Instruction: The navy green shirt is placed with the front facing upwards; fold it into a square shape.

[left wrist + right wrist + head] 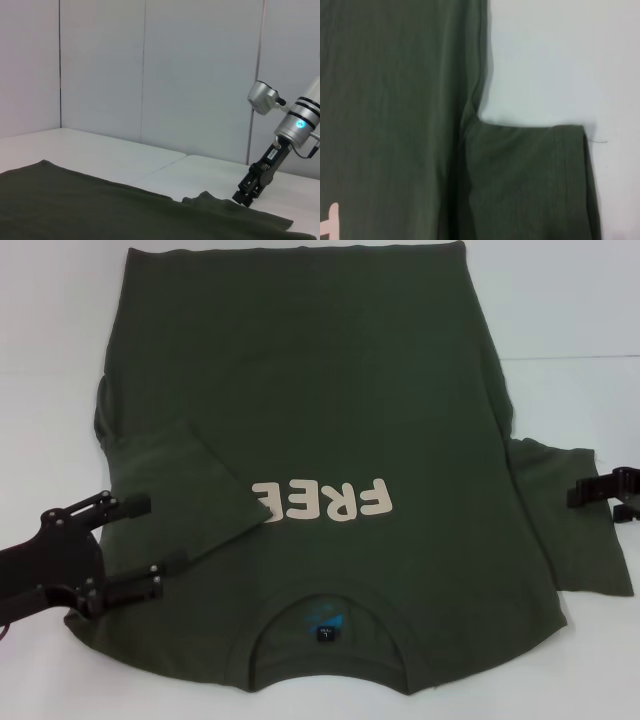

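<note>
White table, pale wall panels

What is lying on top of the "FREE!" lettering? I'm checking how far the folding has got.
The shirt's left sleeve is folded inward over the lettering; only "FREE" shows, anything beyond is covered. The left gripper is at that sleeve.

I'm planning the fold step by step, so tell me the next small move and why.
Probably the right tool should come down on the right sleeve and carry it inward over the chest. The left sleeve already lies folded across the shirt, covering the end of the lettering, while the right sleeve is spread flat on the table. The left tool, open, sits by the folded sleeve.
</note>
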### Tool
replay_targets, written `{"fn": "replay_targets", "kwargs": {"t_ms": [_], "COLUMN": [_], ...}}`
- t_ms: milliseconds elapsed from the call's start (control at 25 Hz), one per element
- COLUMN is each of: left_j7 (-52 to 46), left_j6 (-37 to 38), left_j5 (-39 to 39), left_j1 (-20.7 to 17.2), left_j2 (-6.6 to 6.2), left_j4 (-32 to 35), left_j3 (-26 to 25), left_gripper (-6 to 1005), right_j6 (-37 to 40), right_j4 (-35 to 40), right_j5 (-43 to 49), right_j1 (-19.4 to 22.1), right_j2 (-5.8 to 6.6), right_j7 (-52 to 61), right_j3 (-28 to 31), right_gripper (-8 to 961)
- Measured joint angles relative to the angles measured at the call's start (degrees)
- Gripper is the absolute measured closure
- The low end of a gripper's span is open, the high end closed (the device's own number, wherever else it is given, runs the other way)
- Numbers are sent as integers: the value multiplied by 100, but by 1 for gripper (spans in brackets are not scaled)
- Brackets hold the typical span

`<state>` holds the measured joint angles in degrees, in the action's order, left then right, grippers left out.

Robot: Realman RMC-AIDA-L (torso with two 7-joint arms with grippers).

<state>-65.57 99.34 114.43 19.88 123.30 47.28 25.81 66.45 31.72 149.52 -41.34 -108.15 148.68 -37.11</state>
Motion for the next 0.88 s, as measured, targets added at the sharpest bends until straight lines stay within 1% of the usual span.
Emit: {"fn": "replay_targets", "kwargs": {"t_ms": [880], "left_j7": [0], "left_j6": [6], "left_j5": [0], "left_j1": [-2], "left_j2": [0], "left_j4": [0], "left_j3": [-6], "left_gripper": [165], "right_j6": [75], "right_j4": [-71], "right_j5": [-87], "right_j1": [-32], "right_j2": [-12], "right_j7": [14], "right_j3": [45], "right_gripper": [116]}}
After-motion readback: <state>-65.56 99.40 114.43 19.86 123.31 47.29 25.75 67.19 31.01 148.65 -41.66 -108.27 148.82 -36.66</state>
